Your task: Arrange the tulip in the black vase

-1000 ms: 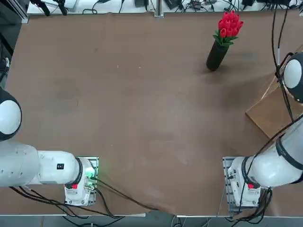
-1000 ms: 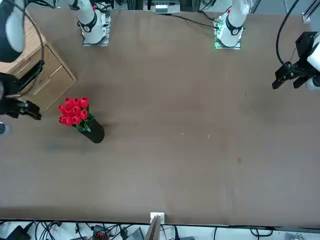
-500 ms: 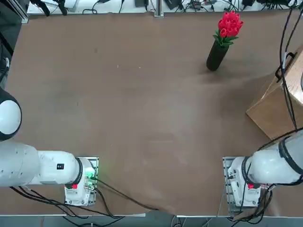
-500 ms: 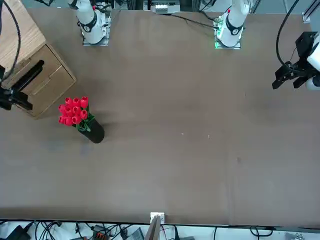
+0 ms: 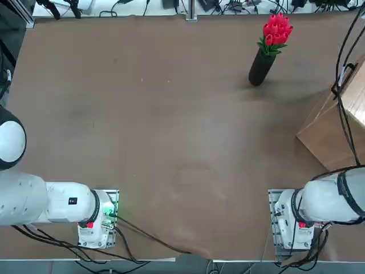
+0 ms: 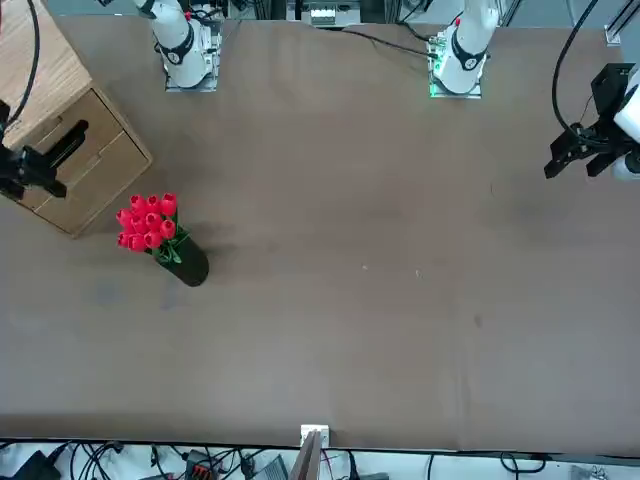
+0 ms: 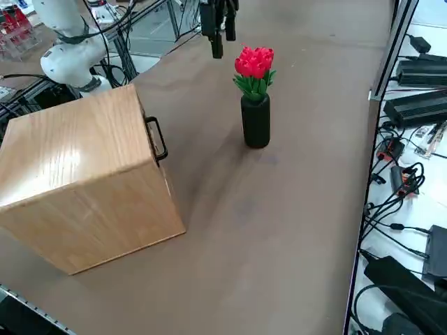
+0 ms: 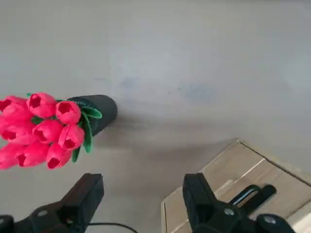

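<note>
Below the spread fingers (image 8: 143, 201), the tulip (image 8: 41, 130) stands apart.

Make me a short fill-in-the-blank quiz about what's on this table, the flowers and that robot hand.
1. The tulip blooms are the colour ____.
2. The tulip stands inside the black ____.
3. The right hand has its two fingers ____ and holds nothing.
4. Beside the black vase sits a box made of ____.

Missing words: red; vase; open; wood
</note>
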{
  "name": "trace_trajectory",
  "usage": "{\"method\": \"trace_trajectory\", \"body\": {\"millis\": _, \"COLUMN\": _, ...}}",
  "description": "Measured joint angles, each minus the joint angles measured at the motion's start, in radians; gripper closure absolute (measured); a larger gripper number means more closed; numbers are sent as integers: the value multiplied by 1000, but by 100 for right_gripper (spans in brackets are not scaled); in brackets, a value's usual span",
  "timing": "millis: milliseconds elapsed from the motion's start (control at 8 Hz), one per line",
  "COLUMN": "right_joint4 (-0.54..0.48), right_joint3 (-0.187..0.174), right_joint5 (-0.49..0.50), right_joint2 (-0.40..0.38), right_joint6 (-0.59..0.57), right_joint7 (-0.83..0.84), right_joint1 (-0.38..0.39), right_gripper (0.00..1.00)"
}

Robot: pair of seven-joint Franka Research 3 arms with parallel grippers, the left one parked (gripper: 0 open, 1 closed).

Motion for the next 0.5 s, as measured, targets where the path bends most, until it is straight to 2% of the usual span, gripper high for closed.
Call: {"method": "trace_trajectory", "body": {"millis": 500, "right_joint4": -47, "right_joint3": 12, "right_joint5": 0, "right_joint2": -55, "right_joint6": 0, "right_joint7": 52, "right_joint1": -1, "right_gripper": 0}}
